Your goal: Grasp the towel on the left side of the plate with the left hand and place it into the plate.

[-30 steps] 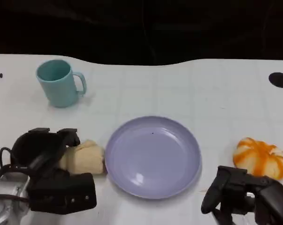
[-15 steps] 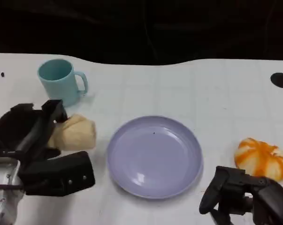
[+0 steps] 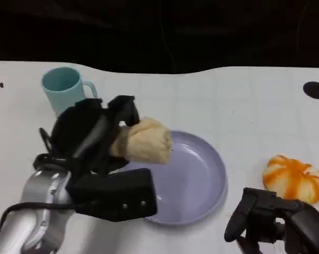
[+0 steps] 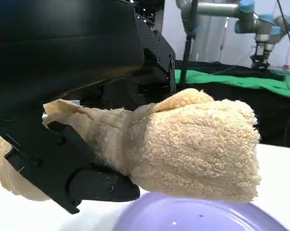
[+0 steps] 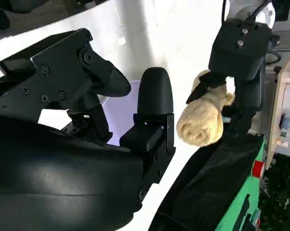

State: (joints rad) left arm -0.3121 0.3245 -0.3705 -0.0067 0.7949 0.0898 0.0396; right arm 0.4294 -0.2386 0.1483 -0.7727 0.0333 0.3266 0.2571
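Observation:
A rolled cream towel (image 3: 145,141) hangs above the left rim of the lilac plate (image 3: 196,174), lifted off the table. My left hand (image 3: 93,133) grips it around its middle. In the left wrist view the towel (image 4: 183,144) sticks out past my fingers (image 4: 72,168), with the plate (image 4: 202,219) just beneath it. The right wrist view shows the towel (image 5: 202,118) held aloft by the left hand (image 5: 238,45). Above the table's near right edge, my right hand (image 3: 275,222) has its fingers curled in and holds nothing.
A teal mug (image 3: 64,87) stands at the back left, behind my left hand. An orange and white pumpkin (image 3: 294,177) lies right of the plate, close to my right hand. A black hole (image 3: 315,89) marks the table's far right.
My left hand has lifted the towel off the table left of the plate and carried it right and up, over the plate's left rim. The right hand has stayed put.

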